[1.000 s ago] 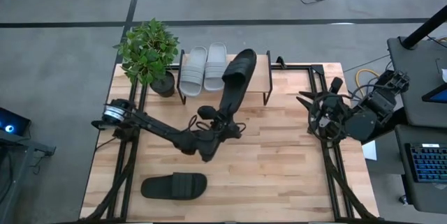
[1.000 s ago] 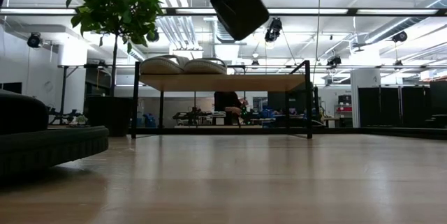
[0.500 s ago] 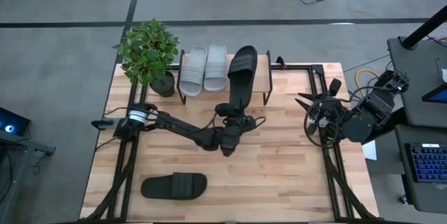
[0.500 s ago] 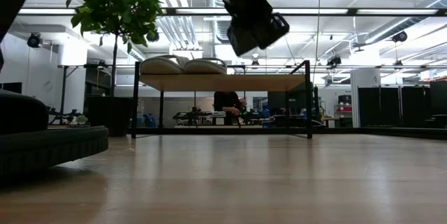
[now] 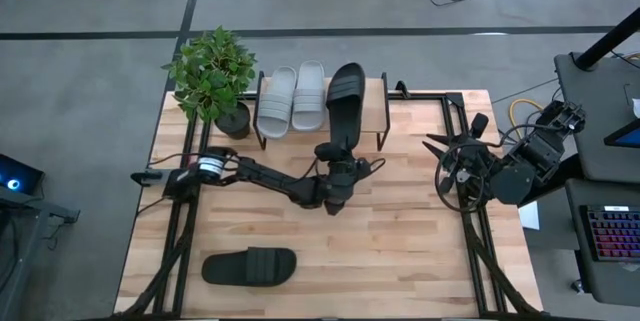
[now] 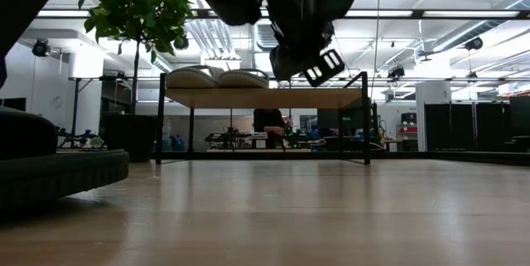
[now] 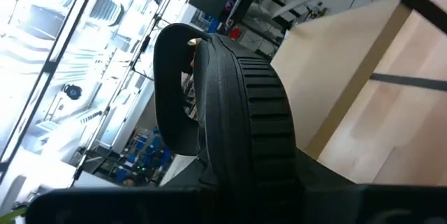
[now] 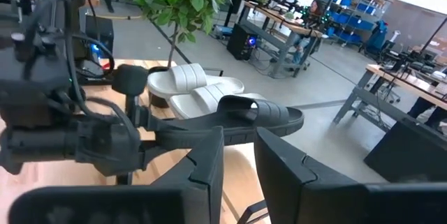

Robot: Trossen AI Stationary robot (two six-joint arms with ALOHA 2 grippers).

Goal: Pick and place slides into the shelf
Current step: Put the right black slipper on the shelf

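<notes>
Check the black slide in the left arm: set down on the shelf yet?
Not yet. The black slide lies over the shelf beside the grey slides; the left gripper holds its heel.

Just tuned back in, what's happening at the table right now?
The left gripper is shut on a black slide, holding it by the heel end over the shelf, right beside the two light grey slides that already sit on its top board. In the right wrist view the black slide looks roughly level over the shelf. The other black slide lies on the tabletop near the front edge. The right gripper waits at the table's right side, holding nothing.
</notes>
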